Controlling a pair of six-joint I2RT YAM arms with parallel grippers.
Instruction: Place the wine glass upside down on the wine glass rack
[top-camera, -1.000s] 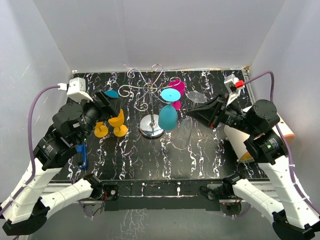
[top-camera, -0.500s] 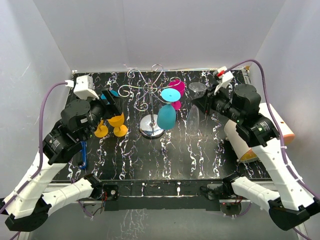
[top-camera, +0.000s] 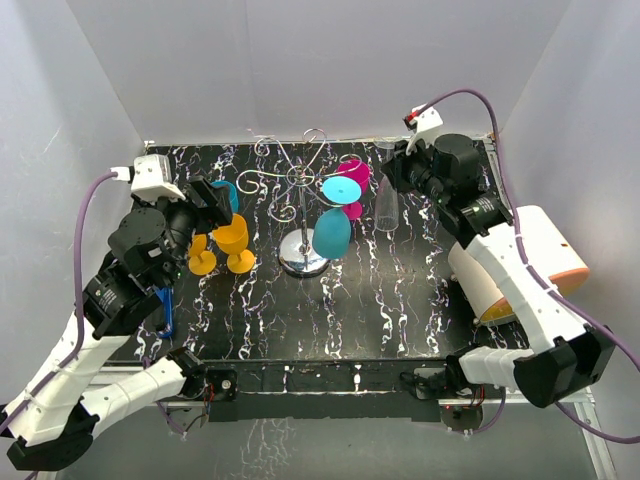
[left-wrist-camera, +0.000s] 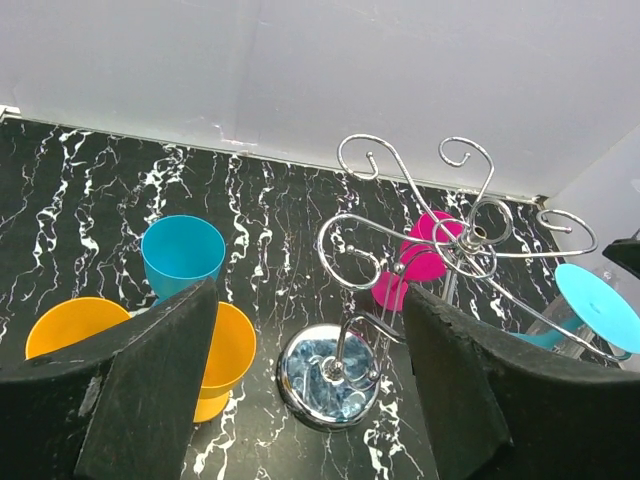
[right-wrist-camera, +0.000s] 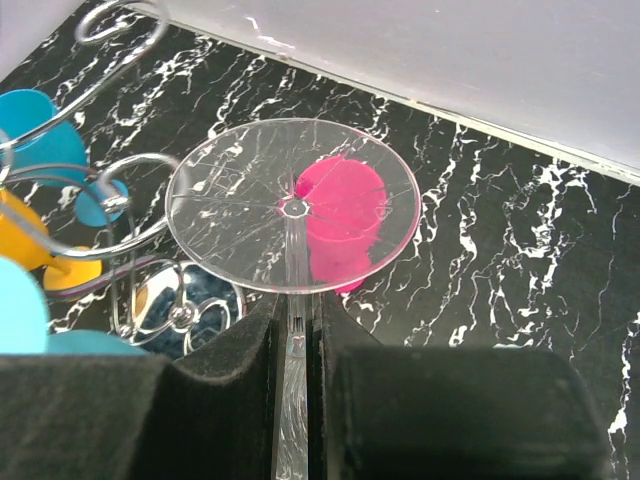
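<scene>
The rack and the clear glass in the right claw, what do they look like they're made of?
The wine glass rack looks like chromed metal: thin silvery wire scrolls, mirror-bright dome base. The wine glass in the right claw is transparent, glass or hard plastic; faint radial lines in its foot hint at moulded plastic, not conclusively.
</scene>
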